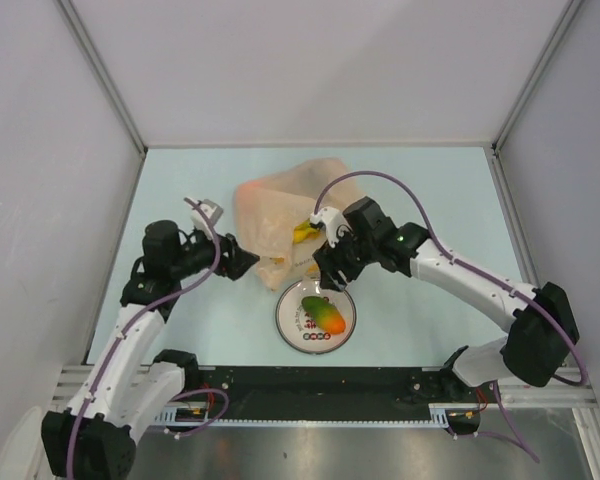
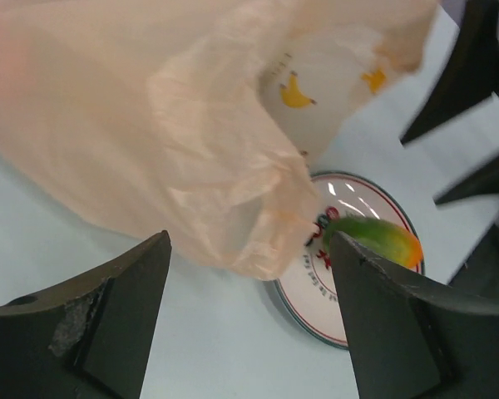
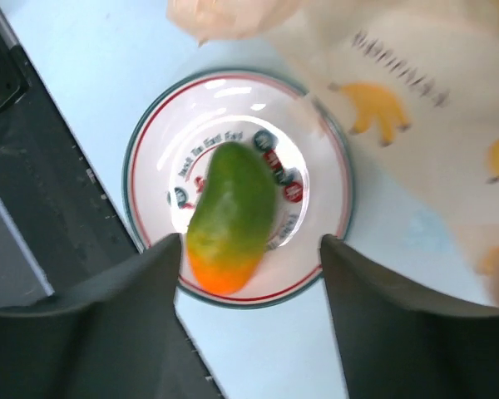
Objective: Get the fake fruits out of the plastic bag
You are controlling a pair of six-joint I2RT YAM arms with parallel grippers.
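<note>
Hanging just above the round plate (image 3: pixel 233 108), the right gripper (image 3: pixel 249 241) has its two fingers spread wide, and there is nothing between them. Right under it, the green and orange mango (image 3: pixel 229 220) lies in the middle of the plate, so that one fruit is out.

The left gripper (image 2: pixel 249 241) is open wide too and holds nothing. Its fingers point at the low, crinkly edge of the plastic bag (image 2: pixel 150 125), very close to it. I cannot tell if they touch it.

The bag sits slumped on the pale blue table (image 1: pixel 430 200), just behind the plate and touching its far rim. Something bright yellow (image 1: pixel 303 232) shows at the bag's mouth, beside the right arm. I think it is another fruit. I cannot see the rest of the fruits.

I think the next job is to go back for that yellow piece. The left gripper should pinch the bag's edge and keep it steady. The right one should go in open, close on the fruit and not on the thin plastic, then lift slowly so the bag does not come along.
</note>
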